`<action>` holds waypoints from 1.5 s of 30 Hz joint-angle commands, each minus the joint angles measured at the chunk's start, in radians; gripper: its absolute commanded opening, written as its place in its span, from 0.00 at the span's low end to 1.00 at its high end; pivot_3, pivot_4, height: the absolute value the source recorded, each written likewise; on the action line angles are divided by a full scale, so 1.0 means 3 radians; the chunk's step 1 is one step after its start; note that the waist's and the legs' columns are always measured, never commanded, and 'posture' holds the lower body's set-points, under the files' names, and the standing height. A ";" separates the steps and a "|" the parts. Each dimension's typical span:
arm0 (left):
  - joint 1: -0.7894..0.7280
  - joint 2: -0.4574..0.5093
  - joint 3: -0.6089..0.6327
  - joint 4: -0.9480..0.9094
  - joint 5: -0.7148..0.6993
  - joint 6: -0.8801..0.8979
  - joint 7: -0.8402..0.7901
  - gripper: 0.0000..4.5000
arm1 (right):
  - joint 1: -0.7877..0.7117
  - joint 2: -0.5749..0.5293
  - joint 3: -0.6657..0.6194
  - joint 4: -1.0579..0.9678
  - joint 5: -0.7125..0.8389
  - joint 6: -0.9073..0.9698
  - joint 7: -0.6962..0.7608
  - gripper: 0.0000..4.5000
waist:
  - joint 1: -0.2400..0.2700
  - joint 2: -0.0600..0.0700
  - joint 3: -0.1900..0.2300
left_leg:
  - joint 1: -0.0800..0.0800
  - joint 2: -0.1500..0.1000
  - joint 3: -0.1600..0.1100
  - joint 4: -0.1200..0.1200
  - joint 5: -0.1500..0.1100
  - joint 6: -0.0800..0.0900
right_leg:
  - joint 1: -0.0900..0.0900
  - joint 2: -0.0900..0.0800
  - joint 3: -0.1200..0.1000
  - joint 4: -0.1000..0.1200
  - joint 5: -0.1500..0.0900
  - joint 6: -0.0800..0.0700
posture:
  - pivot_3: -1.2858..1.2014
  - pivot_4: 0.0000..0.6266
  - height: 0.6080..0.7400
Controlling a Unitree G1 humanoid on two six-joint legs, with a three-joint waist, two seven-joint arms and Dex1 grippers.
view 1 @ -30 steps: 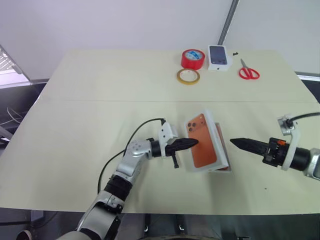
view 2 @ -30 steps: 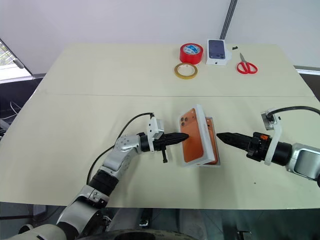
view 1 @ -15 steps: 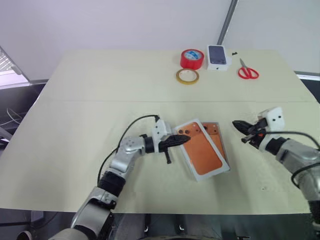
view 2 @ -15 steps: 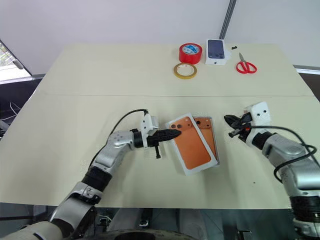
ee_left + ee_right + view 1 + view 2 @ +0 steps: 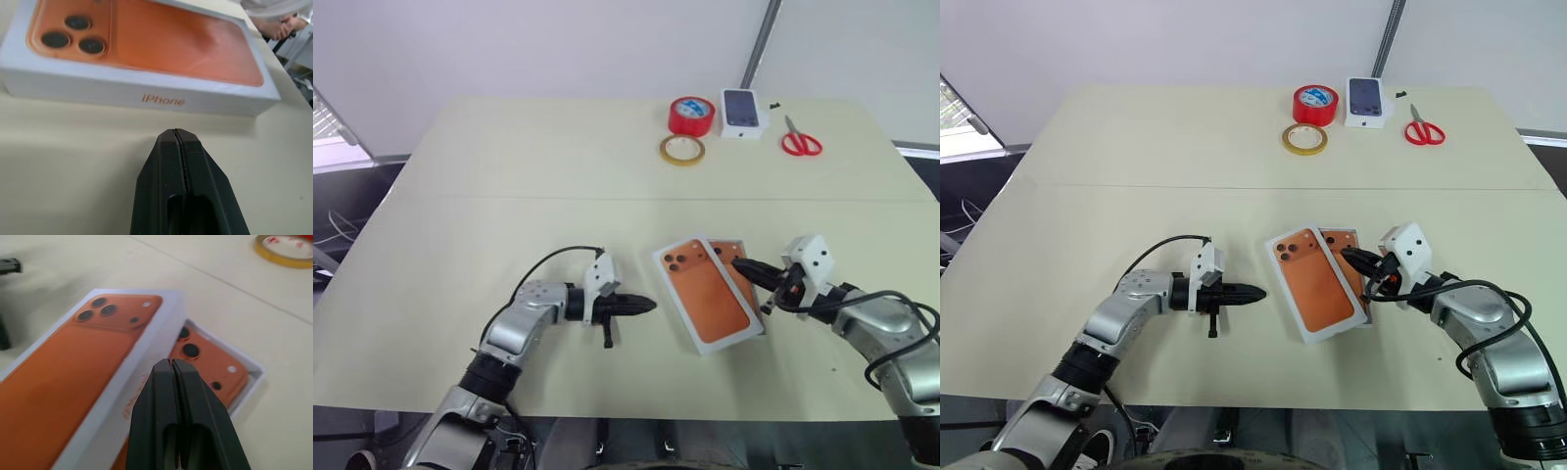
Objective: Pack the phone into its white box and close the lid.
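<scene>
My left gripper (image 5: 646, 305) rests closed on the beige table (image 5: 460, 235), just short of the white lid printed with an orange phone back (image 5: 705, 294). That lid lies skewed, partly over the shallow white box (image 5: 244, 369) holding the orange three-lens phone (image 5: 203, 355). My right gripper (image 5: 744, 267), fingers together, sits at the lid's far edge over the box. Far back: yellow tape ring (image 5: 681, 149), red tape roll (image 5: 691, 115), small white carton (image 5: 744, 110), red-handled scissors (image 5: 799, 140)

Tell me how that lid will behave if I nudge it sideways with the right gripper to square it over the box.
The lid looks like rigid cardboard with straight walls, so it should move as one piece. It lies skewed across the white box, probably resting on a rim, so a push may pivot or rock it. It is likely light; the shut right gripper should nudge gently.
</scene>
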 commanded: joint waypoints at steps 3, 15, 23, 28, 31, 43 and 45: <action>-0.0159 -0.0205 -0.0047 0.0234 0.0126 -0.0205 0.0112 0.00 | -0.0011 0.0020 -0.0015 -0.0119 -0.0140 -0.0042 0.0020 0.01 | -0.0015 0.0000 0.0000 | 0.0000 -0.0001 0.0001 0.0000 0.0000 0.0000 | 0.0000 0.0000 0.0000 0.0001 0.0000 0.0000 | 0.52 0.24 1.00; -0.0445 -0.0606 -0.0017 0.0576 0.0218 -0.0363 0.0290 0.00 | 0.0069 0.0089 -0.0121 -0.0099 -0.0252 -0.0002 -0.0020 0.01 | -0.0006 0.0000 0.0000 | 0.0003 -0.0001 0.0001 0.0000 0.0001 -0.0001 | 0.0002 0.0000 0.0000 0.0002 0.0000 0.0000 | 0.52 0.24 1.00; -0.0668 -0.0839 -0.0023 0.0877 0.0295 -0.0533 0.0324 0.00 | 0.0114 0.0135 -0.0246 -0.0101 -0.0327 0.0031 -0.0056 0.01 | -0.0017 -0.0001 0.0000 | 0.0004 -0.0002 0.0001 0.0001 0.0001 -0.0001 | 0.0003 0.0001 0.0000 0.0003 0.0000 0.0000 | 0.52 0.24 1.00; -0.0815 -0.0911 0.0046 0.1084 0.0320 -0.0607 0.0339 0.00 | 0.0222 0.0146 -0.0325 -0.0128 -0.0388 0.0032 -0.0070 0.01 | -0.0012 -0.0002 0.0000 | 0.0004 -0.0003 0.0002 0.0001 0.0001 -0.0001 | 0.0003 0.0001 0.0000 0.0003 0.0000 0.0001 | 0.52 0.24 1.00; -0.0859 -0.0944 0.0044 0.1160 0.0337 -0.0636 0.0327 0.00 | 0.0279 0.0177 -0.0371 -0.0164 -0.0393 0.0052 -0.0099 0.01 | -0.0014 -0.0002 0.0000 | 0.0004 -0.0003 0.0001 0.0001 0.0001 -0.0001 | 0.0003 0.0001 0.0000 0.0003 0.0000 0.0001 | 0.52 0.24 1.00; -0.0854 -0.1048 -0.0001 0.1232 0.0393 -0.0703 0.0320 0.00 | 0.0366 0.0212 -0.0410 -0.0146 -0.0526 0.0013 -0.0143 0.01 | -0.0018 -0.0002 0.0000 | 0.0005 -0.0003 0.0002 0.0001 0.0001 -0.0001 | 0.0003 0.0001 0.0000 0.0005 0.0000 0.0001 | 0.52 0.24 1.00; -0.0837 -0.1039 0.0005 0.1213 0.0385 -0.0679 0.0314 0.00 | 0.0354 0.0216 -0.0370 -0.0136 -0.0577 -0.0001 -0.0152 0.01 | -0.0018 -0.0002 0.0000 | 0.0006 -0.0003 0.0002 0.0001 0.0001 -0.0001 | 0.0003 0.0001 0.0000 0.0005 0.0000 0.0001 | 0.52 0.24 1.00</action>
